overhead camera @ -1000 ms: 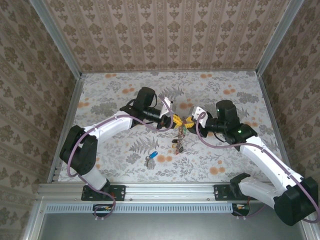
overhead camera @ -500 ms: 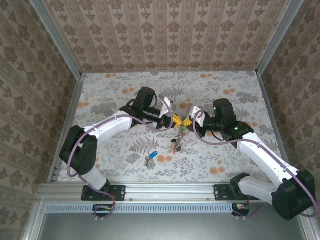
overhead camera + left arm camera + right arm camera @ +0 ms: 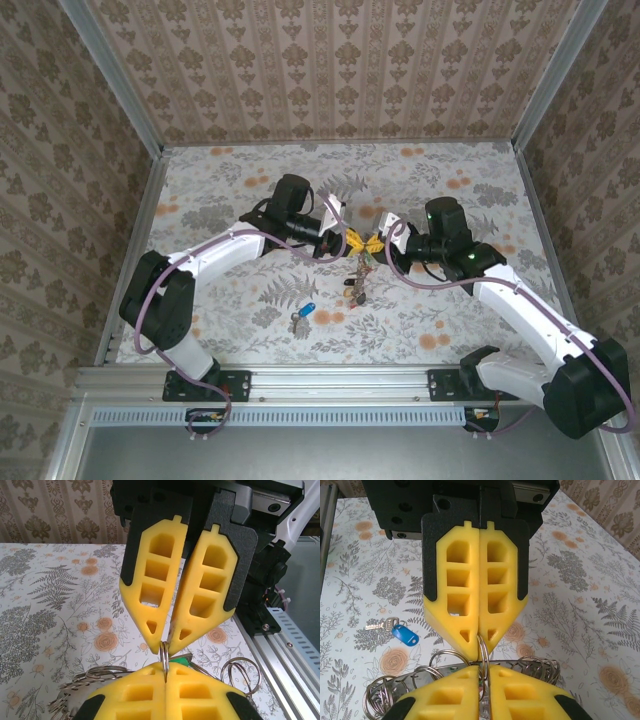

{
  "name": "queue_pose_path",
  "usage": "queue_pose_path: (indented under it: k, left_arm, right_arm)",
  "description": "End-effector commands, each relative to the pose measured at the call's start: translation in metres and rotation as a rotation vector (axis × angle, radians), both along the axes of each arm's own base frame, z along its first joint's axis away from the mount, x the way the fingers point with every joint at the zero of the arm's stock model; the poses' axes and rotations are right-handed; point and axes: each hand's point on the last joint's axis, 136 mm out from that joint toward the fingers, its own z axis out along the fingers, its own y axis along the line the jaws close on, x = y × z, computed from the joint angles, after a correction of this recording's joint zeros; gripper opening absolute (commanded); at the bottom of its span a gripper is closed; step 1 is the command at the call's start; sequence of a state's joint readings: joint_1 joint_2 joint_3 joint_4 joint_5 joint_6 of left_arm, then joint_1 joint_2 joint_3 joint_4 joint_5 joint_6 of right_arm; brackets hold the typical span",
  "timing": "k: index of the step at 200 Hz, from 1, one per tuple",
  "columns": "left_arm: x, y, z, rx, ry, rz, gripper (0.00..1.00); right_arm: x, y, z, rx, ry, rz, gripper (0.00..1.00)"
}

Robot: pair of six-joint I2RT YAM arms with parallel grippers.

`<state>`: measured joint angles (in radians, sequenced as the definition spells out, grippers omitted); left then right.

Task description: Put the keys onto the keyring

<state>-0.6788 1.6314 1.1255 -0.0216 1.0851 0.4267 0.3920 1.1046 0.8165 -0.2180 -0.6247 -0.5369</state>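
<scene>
Right pincer has moved in and is now closing on the keyring wire facing the left pincer, already clenched on it; blue-headed key lies unthreaded on table

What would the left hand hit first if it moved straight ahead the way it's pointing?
Most likely the right hand, tip to tip with the left hand. Both are at the keyring, so hardly any gap separates them.
</scene>
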Motion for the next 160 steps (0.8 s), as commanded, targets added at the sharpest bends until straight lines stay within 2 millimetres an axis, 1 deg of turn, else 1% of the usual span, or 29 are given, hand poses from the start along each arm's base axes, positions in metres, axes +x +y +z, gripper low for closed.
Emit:
queue_pose_path:
  k: [1, 31, 36, 47, 57, 69, 81, 93, 135, 146, 160]
  left_arm:
    - [-0.014, -0.001, 0.037, -0.097, -0.067, -0.077, 0.0]
    - [-0.014, -0.001, 0.038, -0.099, -0.069, -0.077, 0.0]
    - [-0.013, -0.001, 0.038, -0.099, -0.07, -0.076, 0.0]
    - [-0.013, -0.001, 0.038, -0.098, -0.07, -0.075, 0.0]
    - [-0.013, -0.001, 0.037, -0.095, -0.072, -0.071, 0.0]
    - [-0.012, -0.001, 0.037, -0.092, -0.075, -0.066, 0.0]
    - [-0.011, -0.001, 0.035, -0.083, -0.078, -0.057, 0.0]
    - [-0.01, -0.001, 0.031, -0.059, -0.087, -0.047, 0.1]
    - [-0.011, -0.001, 0.016, 0.035, -0.128, -0.052, 0.13]
    - [-0.011, -0.001, 0.014, 0.051, -0.129, -0.056, 0.16]
    - [-0.013, -0.001, 0.01, 0.07, -0.126, -0.066, 0.16]
  right_arm:
    - [0.004, 0.009, 0.019, 0.045, -0.04, 0.028, 0.16]
    - [0.006, 0.009, 0.019, 0.042, -0.042, 0.023, 0.16]
    - [0.007, 0.009, 0.018, 0.042, -0.043, 0.02, 0.15]
    - [0.007, 0.009, 0.019, 0.039, -0.046, 0.02, 0.07]
    - [0.008, 0.008, 0.018, 0.031, -0.046, 0.009, 0.05]
    - [0.009, 0.006, 0.017, 0.021, -0.046, -0.001, 0.01]
    - [0.008, 0.005, 0.017, 0.012, -0.046, -0.001, 0.0]
    - [0.007, 0.004, 0.017, -0.003, -0.045, -0.001, 0.0]
    - [0.0, 0.007, 0.018, -0.053, -0.027, 0.028, 0.01]
    - [-0.002, 0.008, 0.017, -0.067, -0.021, 0.037, 0.01]
    - [-0.002, 0.009, 0.018, -0.079, -0.023, 0.038, 0.01]
